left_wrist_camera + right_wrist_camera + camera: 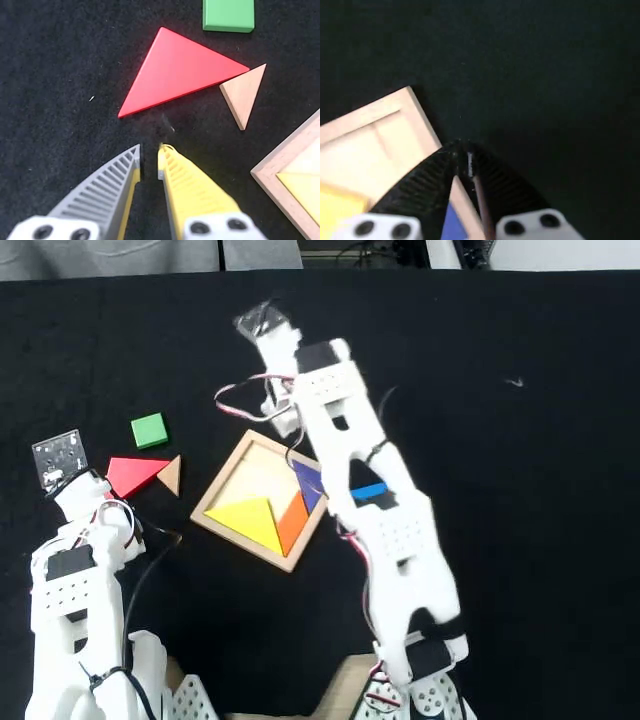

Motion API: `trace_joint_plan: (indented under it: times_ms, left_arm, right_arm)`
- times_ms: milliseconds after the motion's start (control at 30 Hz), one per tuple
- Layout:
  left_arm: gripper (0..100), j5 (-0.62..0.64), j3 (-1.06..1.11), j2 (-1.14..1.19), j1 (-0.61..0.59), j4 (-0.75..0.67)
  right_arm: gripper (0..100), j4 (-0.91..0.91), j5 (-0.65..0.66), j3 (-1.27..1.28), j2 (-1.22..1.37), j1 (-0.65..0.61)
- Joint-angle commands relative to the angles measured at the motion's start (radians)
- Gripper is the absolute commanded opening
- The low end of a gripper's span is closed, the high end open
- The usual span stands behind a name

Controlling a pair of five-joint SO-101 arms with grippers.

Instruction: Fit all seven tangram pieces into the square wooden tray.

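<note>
Red triangular wooden piece (175, 70) lies just ahead of the left gripper (150, 150), its long edge turned toward the barely parted, empty jaws; that arm is the nearer.

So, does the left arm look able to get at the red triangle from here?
Probably yes: the left tool sits just short of the red triangle, with bare black cloth between them and nothing on top.
</note>
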Motion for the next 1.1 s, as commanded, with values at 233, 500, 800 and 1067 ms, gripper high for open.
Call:
trace_joint_plan:
  times_ms: [233,500,800,1067]
  left_arm:
    - [7,0.002,-0.001,-0.017,0.001,-0.021]
    - [7,0.002,-0.001,-0.017,0.001,-0.021]
    - [7,0.002,-0.001,-0.018,-0.002,-0.021]
    - [7,0.002,-0.001,-0.018,-0.002,-0.021]
  right_arm:
    - [1.0,0.216,0.032,-0.524,0.294,-0.094]
    - [1.0,0.364,0.112,-0.736,0.392,-0.209]
    - [1.0,0.367,0.224,-0.645,0.363,-0.265]
    - [1.0,0.365,0.226,-0.283,0.044,-0.276]
